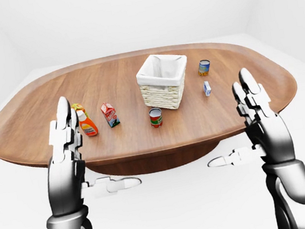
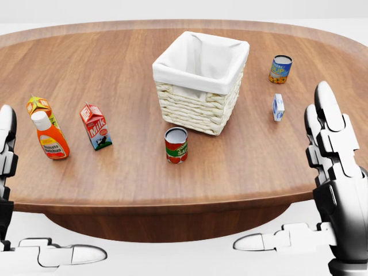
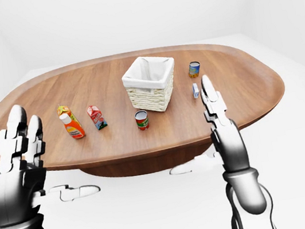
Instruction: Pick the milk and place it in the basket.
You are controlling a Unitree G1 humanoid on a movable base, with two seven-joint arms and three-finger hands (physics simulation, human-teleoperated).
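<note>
While the milk point(image 2: 96, 127) stands untouched, both hands' fingers point(image 1: 64, 126) are spread, empty

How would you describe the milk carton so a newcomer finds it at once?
On the oval wooden table, start at the white-lined wicker basket and look to its left in the head view. The milk carton stands there: a small red gable-top box lettered "Milk", right of the orange ketchup bottle.

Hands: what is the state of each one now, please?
Left hand: open, holding nothing.
Right hand: open, holding nothing.
</note>
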